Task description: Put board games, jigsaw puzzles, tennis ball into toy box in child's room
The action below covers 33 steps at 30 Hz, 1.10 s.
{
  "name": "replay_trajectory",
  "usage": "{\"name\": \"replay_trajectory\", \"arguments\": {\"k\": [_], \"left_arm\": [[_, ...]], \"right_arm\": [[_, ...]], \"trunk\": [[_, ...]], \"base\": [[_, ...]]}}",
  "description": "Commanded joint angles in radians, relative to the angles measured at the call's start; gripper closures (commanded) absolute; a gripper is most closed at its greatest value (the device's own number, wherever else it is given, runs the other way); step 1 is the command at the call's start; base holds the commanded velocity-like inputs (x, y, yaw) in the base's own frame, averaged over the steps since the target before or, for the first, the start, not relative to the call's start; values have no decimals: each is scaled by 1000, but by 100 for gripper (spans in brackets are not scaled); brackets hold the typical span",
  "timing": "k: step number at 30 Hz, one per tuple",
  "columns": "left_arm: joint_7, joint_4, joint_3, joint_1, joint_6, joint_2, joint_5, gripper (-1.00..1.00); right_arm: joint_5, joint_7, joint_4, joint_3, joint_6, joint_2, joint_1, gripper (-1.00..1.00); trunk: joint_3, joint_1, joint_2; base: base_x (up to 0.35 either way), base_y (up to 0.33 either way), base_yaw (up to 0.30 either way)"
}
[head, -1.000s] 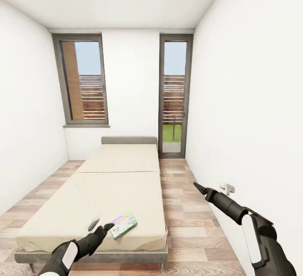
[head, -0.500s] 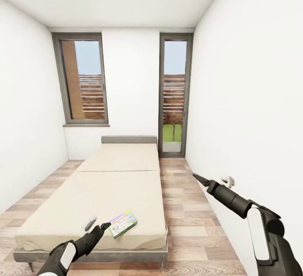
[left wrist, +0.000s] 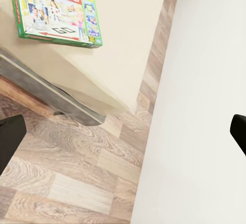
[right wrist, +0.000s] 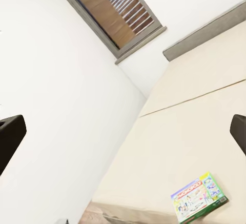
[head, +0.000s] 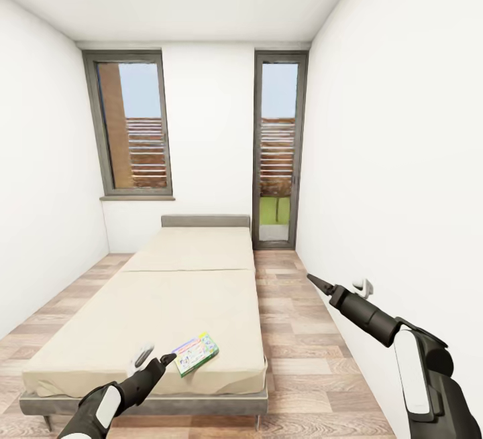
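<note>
Bed point(head: 168, 305) sits mid-room, headboard at the far wall between the window point(head: 131, 124) and the glass door point(head: 277, 151). One board game point(head: 195, 354), a white-and-green Monopoly box, lies flat near the bed's near edge, right of centre. Left gripper point(head: 155, 356) hovers just left of the box, not touching; fingers spread apart, nothing held. Right gripper point(head: 314, 281) is up over the wood floor point(head: 295, 332) near the right wall, well away from the box; its wrist view shows the fingertips wide apart, empty.
</note>
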Motion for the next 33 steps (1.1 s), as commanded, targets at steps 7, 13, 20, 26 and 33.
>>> {"name": "replay_trajectory", "arguments": {"k": [7,13,20,26,33], "left_arm": [[-1,-2,6,-1,12,1,7,-100],[-1,-2,7,-1,13,3,16,-100],[-1,-2,7,-1,16,6,35,-100],[-3,-2,27,-1,17,12,37,-100],[-3,-2,40,-2,18,30,38,-100]], "right_arm": [[0,4,0,-1,6,2,-1,-100],[0,3,0,-1,6,3,-1,-100],[0,1,2,1,4,4,-1,-100],[0,3,2,0,0,4,-1,-100],[0,7,2,1,-4,4,-1,-100]], "trunk": [[-24,27,-50],[-42,50,-92],[-64,77,-141],[-83,100,-183],[-105,127,-232]], "base": [[0,0,0],[0,0,0],[0,0,0],[0,0,0],[0,0,0]]}}
